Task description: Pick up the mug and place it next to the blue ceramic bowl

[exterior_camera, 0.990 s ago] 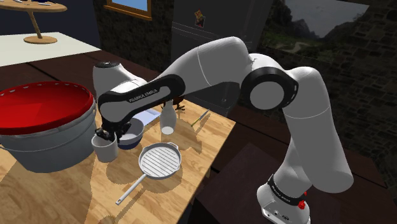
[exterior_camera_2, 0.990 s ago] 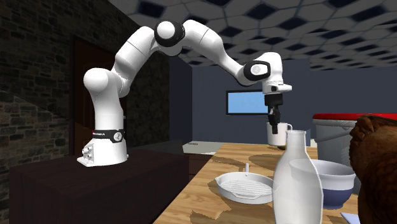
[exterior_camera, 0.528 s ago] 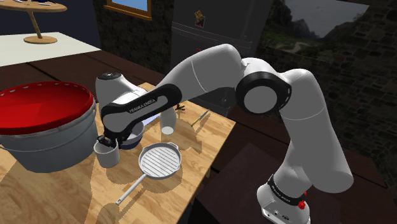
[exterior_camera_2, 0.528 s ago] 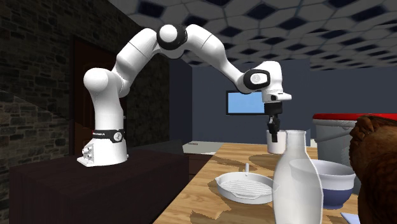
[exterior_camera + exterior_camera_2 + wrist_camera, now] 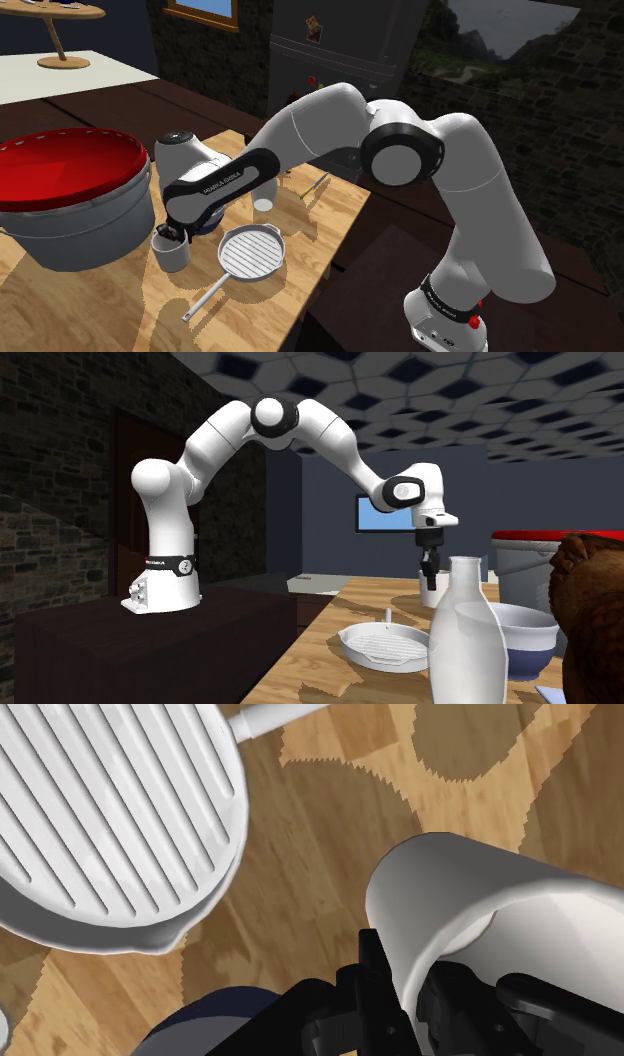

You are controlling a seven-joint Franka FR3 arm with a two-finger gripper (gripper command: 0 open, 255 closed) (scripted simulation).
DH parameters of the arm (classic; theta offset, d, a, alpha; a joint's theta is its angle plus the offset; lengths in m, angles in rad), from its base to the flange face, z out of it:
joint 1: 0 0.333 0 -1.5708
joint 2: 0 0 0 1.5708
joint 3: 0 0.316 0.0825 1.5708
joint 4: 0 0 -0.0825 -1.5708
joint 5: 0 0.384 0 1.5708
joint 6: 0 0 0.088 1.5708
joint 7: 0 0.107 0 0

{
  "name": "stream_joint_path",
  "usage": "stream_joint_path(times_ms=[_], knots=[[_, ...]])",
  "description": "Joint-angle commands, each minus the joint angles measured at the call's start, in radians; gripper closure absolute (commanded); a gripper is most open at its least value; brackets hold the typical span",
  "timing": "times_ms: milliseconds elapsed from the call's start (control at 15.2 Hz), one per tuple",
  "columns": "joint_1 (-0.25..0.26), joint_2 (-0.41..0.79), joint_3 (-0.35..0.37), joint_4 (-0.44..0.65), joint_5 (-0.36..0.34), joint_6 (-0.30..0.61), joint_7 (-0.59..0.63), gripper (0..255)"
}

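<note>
Shoulder view, left to right: a large grey pot with a red lid stands at the far left of the wooden table. Just beside it is the white mug, upright, with the black gripper coming down on its rim from above. Next come the ribbed white grill pan, near the mug but apart from it, and behind the pan a white bottle. The dark stand with the arm's base is at the right. Wrist view: the gripper is clamped on the mug's wall, with one of the fingers outside the rim and the other inside the cup. The pan lies apart to one side, and the dark blue bowl shows close beside the fingers, on the same side of the mug as the pan. Second exterior view: the pan, then the gripper over the mug, which is partly hidden behind the bottle, then the bowl with its blue base and pale rim. The mug appears to sit at table level, though whether its base touches the wood cannot be told.
</note>
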Motion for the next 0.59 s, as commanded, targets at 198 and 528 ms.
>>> stream_joint_path(times_ms=[198,528], knots=[[0.0,0.051,0.0,0.015,0.0,0.037,-0.001,255],[0.0,0.101,0.0,0.03,0.0,0.072,-0.002,255]])
